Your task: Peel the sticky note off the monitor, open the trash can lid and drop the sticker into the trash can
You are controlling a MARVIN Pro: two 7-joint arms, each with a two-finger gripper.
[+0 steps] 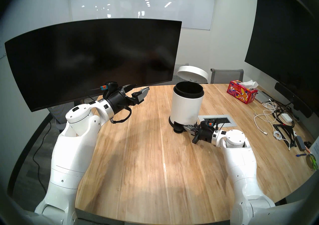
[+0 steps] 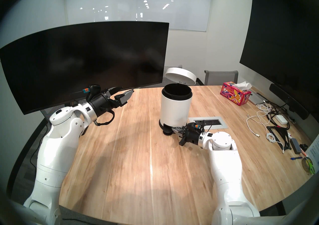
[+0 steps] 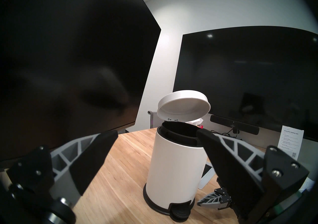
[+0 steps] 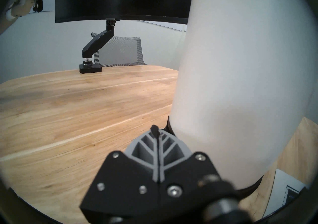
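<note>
The sticky note cannot be seen in any view; the inside of the trash can (image 1: 185,106) is black and too dark to look into, so I cannot tell if the note is in there. The one trash can stands upright near the middle of the wooden table (image 1: 146,150), a bit toward the far edge. Its one trash can lid (image 1: 192,73) is tipped up at the back, so the can is open. The foot pedal (image 3: 179,214) sticks out at the bottom, on the side facing the robot. The right gripper (image 1: 187,127) is down low at the pedal, with its two fingers pressed flat together and nothing between them; the can hides just where its tip touches. The left gripper (image 1: 138,90) hangs in the air in front of the monitor (image 1: 93,60), toward the far left edge of the table. Its two fingers are spread wide apart and hold nothing. There is one curved monitor, on a black arm stand (image 4: 98,44) clamped at the far edge. One bigger flat screen (image 1: 283,46) is cut off at the right side. One red tissue box (image 1: 241,94) sits near the far right corner, with a mess of cables (image 1: 271,115) by the right edge, too tangled to count.
</note>
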